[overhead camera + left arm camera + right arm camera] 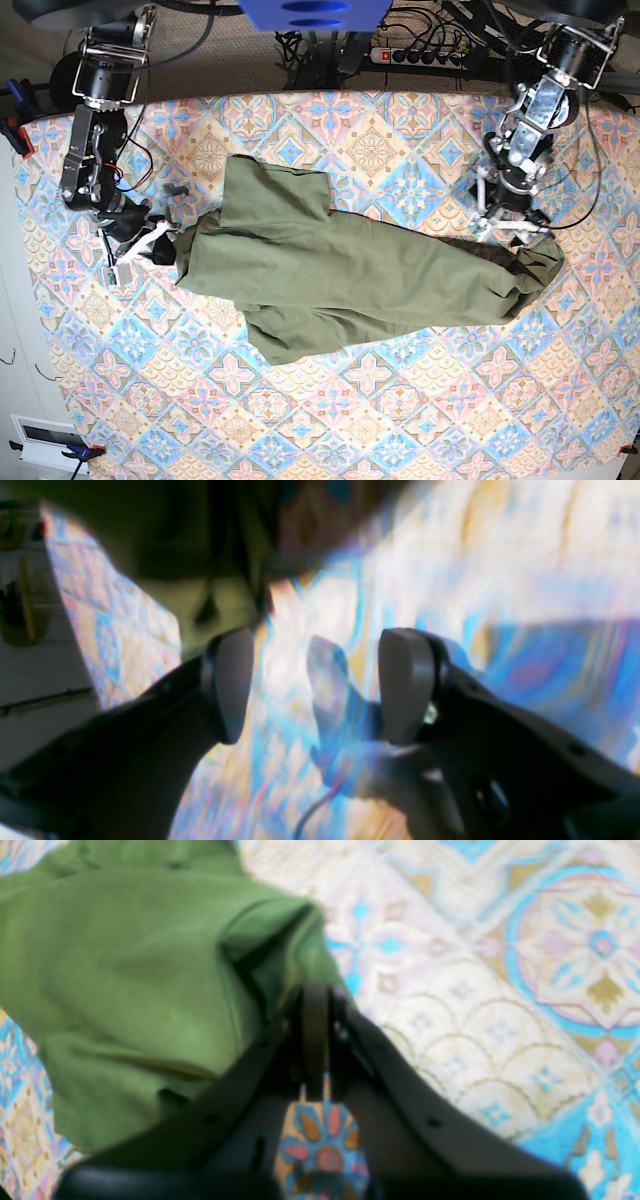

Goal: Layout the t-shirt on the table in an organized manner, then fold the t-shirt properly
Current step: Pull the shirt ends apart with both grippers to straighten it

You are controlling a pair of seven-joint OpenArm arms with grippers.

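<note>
T-shirt (350, 270) lies spread near the centre of the patterned surface (420, 420), long axis roughly 9 to 3 o'clock in the base view, one sleeve pointing toward 11 o'clock, another flap toward 7 o'clock. Cloth wrinkled, not yet squared.

Right gripper (160, 243) sits at the shirt's 9 o'clock end. The right wrist view shows its jaws pressed together with the green edge bunched at the tips, so it appears to be pinching the fabric.

Left gripper (510, 222) stands at the 3 o'clock end, just above the hem corner. The left wrist view shows its pads (405, 680) set wide apart with bare patterned cloth between them, nothing held; the shirt lies toward 11 o'clock from that gripper, at the top of that blurred view.

Judgement: still the laying-out stage. Each arm is at its own end of the long axis, so the next tensioning pull depends on the left gripper regaining a grip on the shirt
</note>
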